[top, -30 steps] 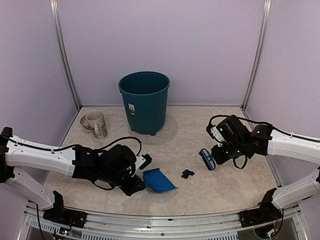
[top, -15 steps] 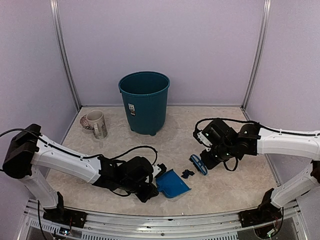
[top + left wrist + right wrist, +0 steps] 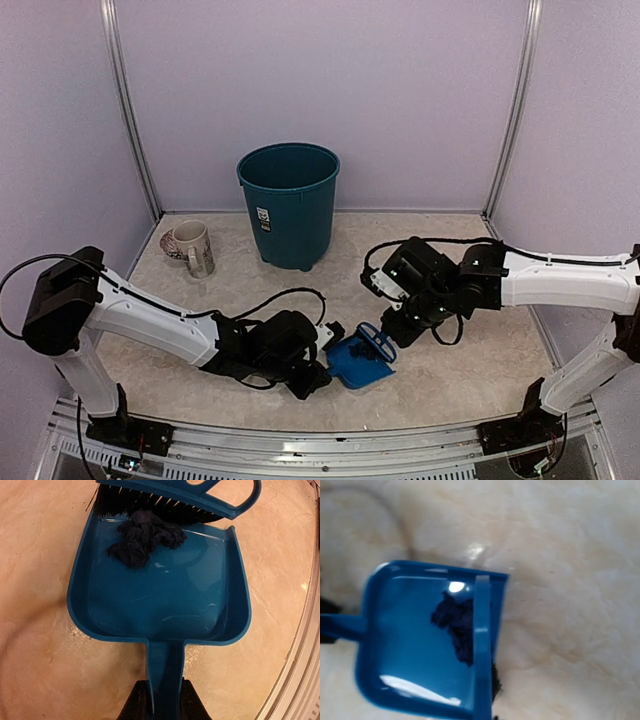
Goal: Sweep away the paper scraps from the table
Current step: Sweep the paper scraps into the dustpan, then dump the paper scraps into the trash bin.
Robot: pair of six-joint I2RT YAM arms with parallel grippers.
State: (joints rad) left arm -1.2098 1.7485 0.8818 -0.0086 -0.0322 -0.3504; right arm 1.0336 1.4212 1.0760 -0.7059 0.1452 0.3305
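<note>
A clump of dark blue paper scraps lies inside the blue dustpan, near its mouth. It also shows in the right wrist view. My left gripper is shut on the dustpan's handle and holds the pan flat on the table. My right gripper is shut on the blue hand brush. The brush's black bristles press against the scraps at the pan's lip. In the right wrist view the brush crosses the pan, and my own fingers are hidden.
A teal bin stands at the back centre. A beige mug stands at the back left. Lilac walls close in the table on three sides, and a metal rail runs along the front.
My right gripper has swept the brush leftward, pushing the dark scraps off the table into the pan. My left gripper has slid the pan to the right to meet it.
</note>
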